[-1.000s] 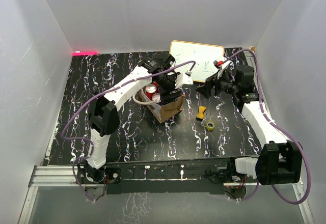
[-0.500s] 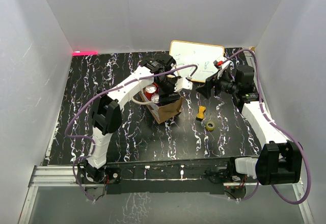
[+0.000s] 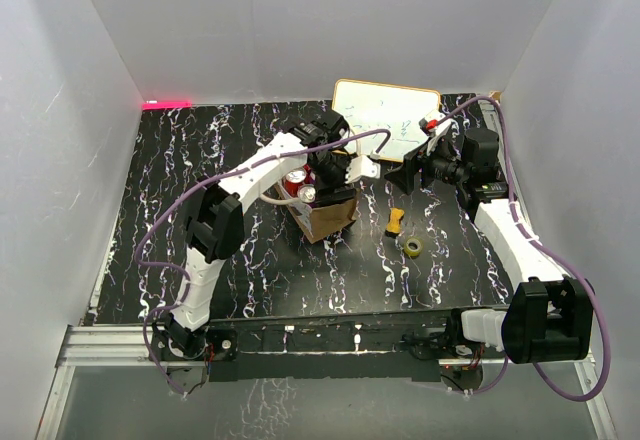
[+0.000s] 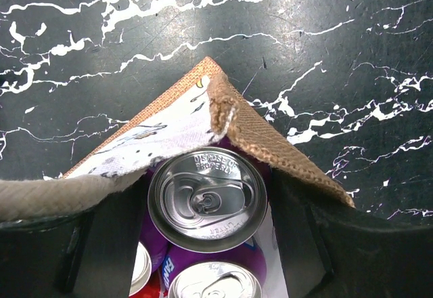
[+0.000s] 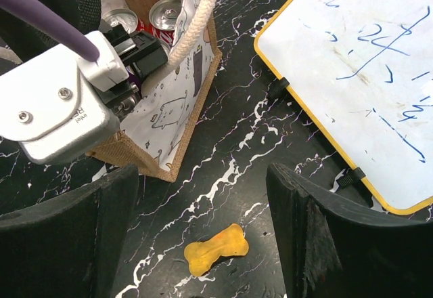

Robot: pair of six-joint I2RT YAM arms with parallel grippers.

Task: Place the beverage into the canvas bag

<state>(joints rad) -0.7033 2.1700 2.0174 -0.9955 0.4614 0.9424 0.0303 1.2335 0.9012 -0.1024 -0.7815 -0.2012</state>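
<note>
Two white arms reach over a black table [image 3: 200,160] veined with white. A yellow-framed whiteboard [image 3: 385,110] with blue scribbles lies flat, beyond the bag and to its right. The small tan-brown canvas bag [image 3: 335,215], with one whitish cartoon-printed side and cream rope handles, stands upright near the middle of the table.

To the right of the bag the right gripper [image 5: 203,176] hangs with its black fingers spread wide and nothing between them. Inside the bag, at least two more silver-topped cans [image 5: 166,10] fill the space beside the gripped one. A yellow bone-shaped toy [image 3: 396,221] lies on the table just right of the bag. A small olive-yellow tape roll [image 3: 411,246] sits a little farther right of the bag, toward the arm bases.

The left gripper [image 3: 322,172] is down in the bag's mouth. Its dark fingers [image 4: 101,244] are closed on either side of the purple drink can [image 4: 206,200]. That can stands upright inside the bag, tucked against one corner. The bag's woven walls crowd both fingers, and a rope handle lies over one of them.
</note>
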